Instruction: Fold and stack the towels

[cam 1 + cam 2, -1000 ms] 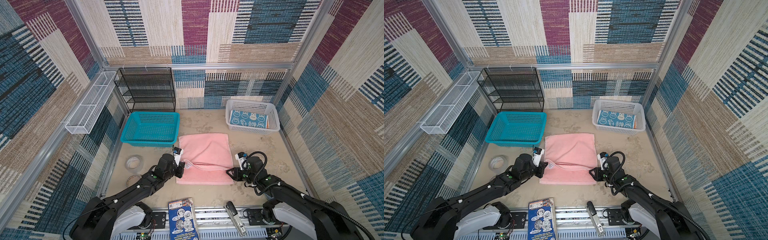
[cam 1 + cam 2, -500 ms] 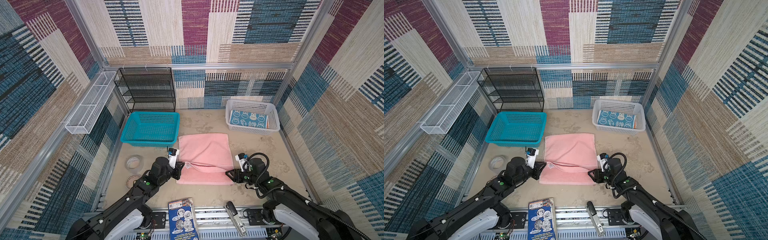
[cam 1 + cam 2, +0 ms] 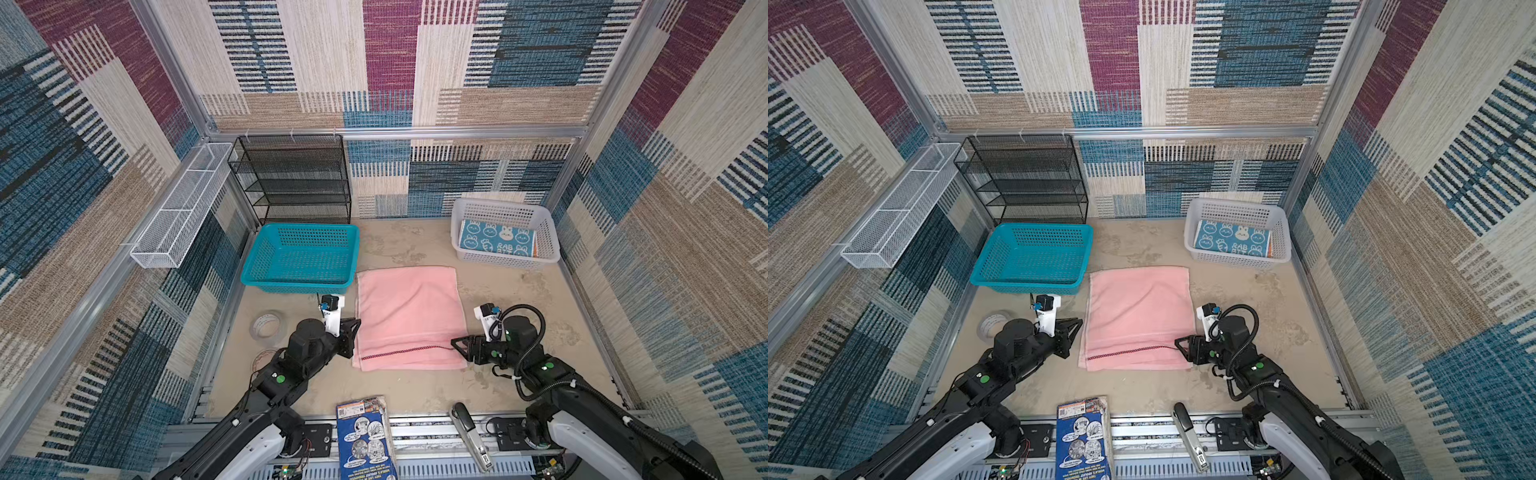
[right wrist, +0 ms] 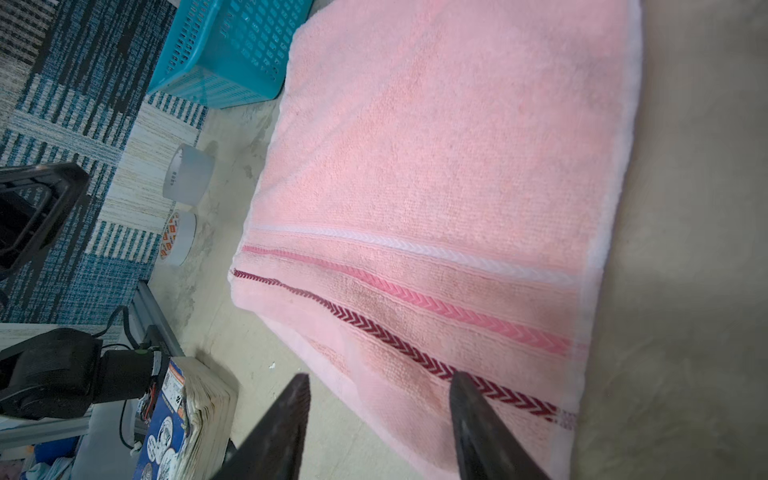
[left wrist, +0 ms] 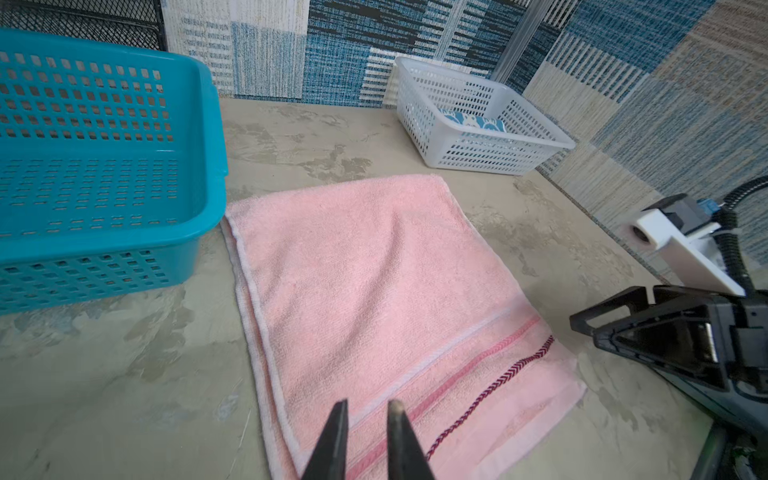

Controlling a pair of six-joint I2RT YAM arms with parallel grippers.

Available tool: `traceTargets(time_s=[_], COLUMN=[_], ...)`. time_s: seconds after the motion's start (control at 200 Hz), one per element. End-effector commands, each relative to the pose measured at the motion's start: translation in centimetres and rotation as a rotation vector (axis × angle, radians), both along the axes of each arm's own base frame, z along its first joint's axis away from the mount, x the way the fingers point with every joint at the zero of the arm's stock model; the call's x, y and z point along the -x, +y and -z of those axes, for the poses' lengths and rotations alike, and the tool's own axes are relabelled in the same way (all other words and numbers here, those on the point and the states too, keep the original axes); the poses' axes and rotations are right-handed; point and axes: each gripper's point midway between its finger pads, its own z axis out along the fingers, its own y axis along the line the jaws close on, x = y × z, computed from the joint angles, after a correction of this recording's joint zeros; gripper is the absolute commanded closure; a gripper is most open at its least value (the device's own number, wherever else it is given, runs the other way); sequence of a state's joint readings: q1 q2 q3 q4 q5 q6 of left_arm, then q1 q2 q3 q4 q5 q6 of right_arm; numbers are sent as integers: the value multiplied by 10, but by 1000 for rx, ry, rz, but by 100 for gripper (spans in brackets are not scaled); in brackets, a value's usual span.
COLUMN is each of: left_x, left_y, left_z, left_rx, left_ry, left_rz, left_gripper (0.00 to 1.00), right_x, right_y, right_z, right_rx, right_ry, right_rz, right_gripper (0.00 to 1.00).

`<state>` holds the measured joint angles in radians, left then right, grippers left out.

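Note:
The pink towel (image 3: 409,316) (image 3: 1138,316) lies folded flat mid-table, its dark red stitched stripe near the front edge. A blue rabbit-print towel (image 3: 496,241) (image 3: 1231,241) lies folded in the white basket (image 3: 505,208), and an orange edge shows at its right side. My left gripper (image 3: 353,332) (image 5: 368,409) hovers at the pink towel's front left edge, open by a narrow gap and empty. At the front right corner, my right gripper (image 3: 457,347) (image 4: 380,382) is open wide with nothing in it; one fingertip is over the stripe, the other over bare table.
A teal basket (image 3: 301,257) stands empty at the left, in front of a black wire shelf (image 3: 293,178). A white wire tray (image 3: 178,208) hangs on the left wall. Two tape rolls (image 3: 268,326) lie left of my left arm. A blue booklet (image 3: 365,440) and a stapler (image 3: 469,432) lie at the front edge.
Both grippers' jaws have widened, the right much more. The left arm has drawn back a little from the towel's left edge. The towel's top layer has settled flat.

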<state>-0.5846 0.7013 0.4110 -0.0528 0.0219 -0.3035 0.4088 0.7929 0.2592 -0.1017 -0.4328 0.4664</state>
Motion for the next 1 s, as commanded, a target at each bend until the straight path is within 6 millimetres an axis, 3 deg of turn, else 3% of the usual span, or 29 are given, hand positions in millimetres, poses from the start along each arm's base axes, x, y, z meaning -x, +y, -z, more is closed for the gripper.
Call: traceTargets(time_s=[0.0,0.215,0.686,0.997], left_x=[-12,-41,-124,-158], left_y=[0,-15,-39,-38], left_z=[-4,-3,15,33], left_rx=[-15,-86,-224,-239], left_ry=[8,39,185,252], left_rz=[-35,-38,-97,-148], left_gripper=[77,72,55,42], right_x=[-11,-48,-141,-192], right_y=[-5,-15,-30,-42], right_z=[-7,-19,-30,-13], right_rx=[27,104,258,309], right_ry=[-14,-66,-141,-109], right_rz=[52,163,400,454], right_gripper=[39,29,23,21])
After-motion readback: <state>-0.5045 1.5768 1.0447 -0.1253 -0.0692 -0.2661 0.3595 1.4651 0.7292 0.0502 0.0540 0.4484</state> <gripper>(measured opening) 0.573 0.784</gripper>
